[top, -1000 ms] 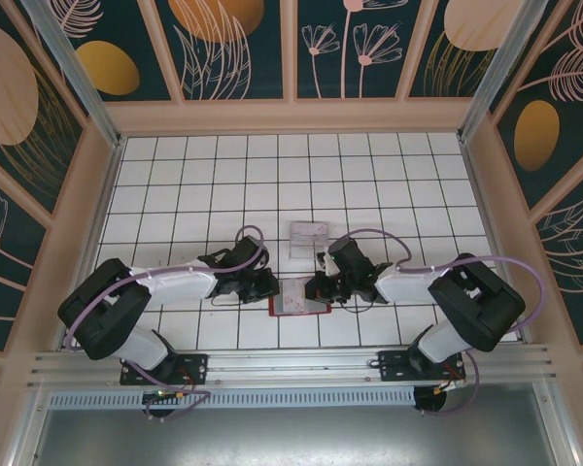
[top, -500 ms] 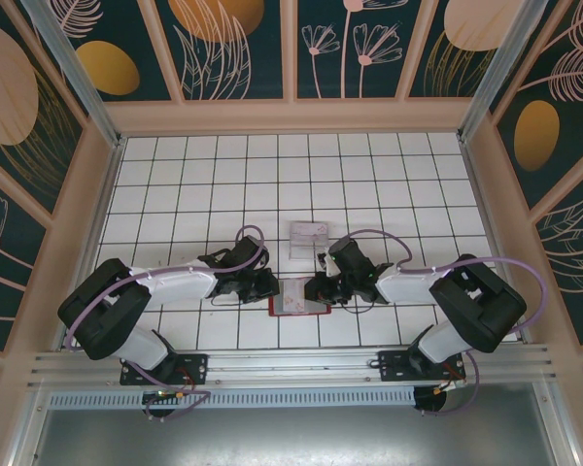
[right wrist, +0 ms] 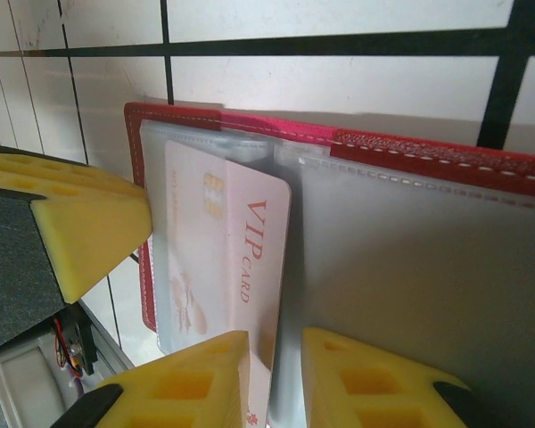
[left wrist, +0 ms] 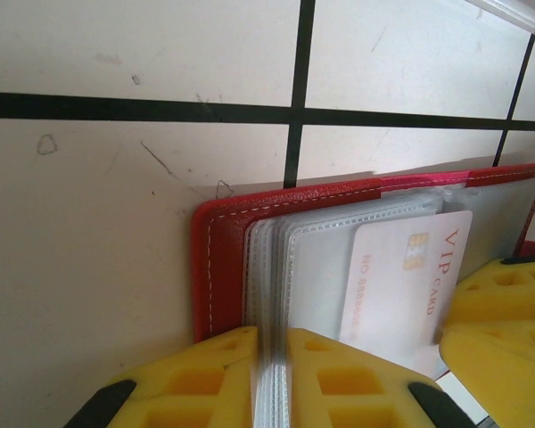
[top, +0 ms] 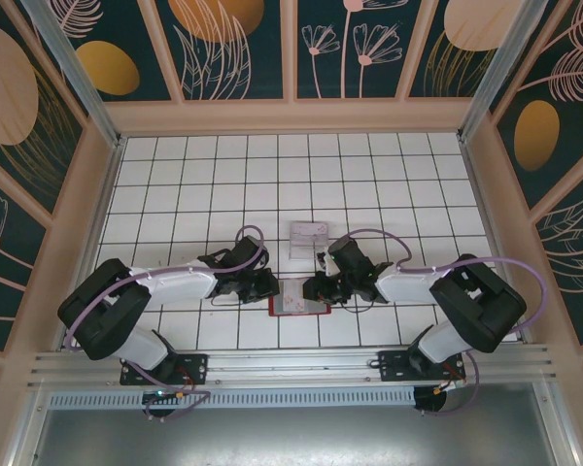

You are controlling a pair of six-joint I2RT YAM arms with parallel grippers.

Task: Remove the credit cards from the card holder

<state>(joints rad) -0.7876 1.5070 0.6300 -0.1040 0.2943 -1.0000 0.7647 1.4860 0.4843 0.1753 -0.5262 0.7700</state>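
The red card holder [top: 299, 301] lies open on the white tiled table [top: 223, 194], near its 6 o'clock edge. The left gripper [top: 269, 285] is at the holder's 9 o'clock and the right gripper [top: 314, 288] at its 3 o'clock. A clear tray [top: 309, 236] sits at its 12 o'clock.

In the left wrist view the left gripper [left wrist: 269, 335] is pressed together on the stack of clear sleeves [left wrist: 269, 267] at the holder's left edge. A pale pink credit card [left wrist: 401, 276] marked VIP sticks partway out of a sleeve.

In the right wrist view the right gripper [right wrist: 276, 343] shows a narrow gap with the card's long edge in it. I cannot tell whether it pinches the card.

Both arms fold inward, forearms low and nearly level.

The card's near end is cut off by the frame.
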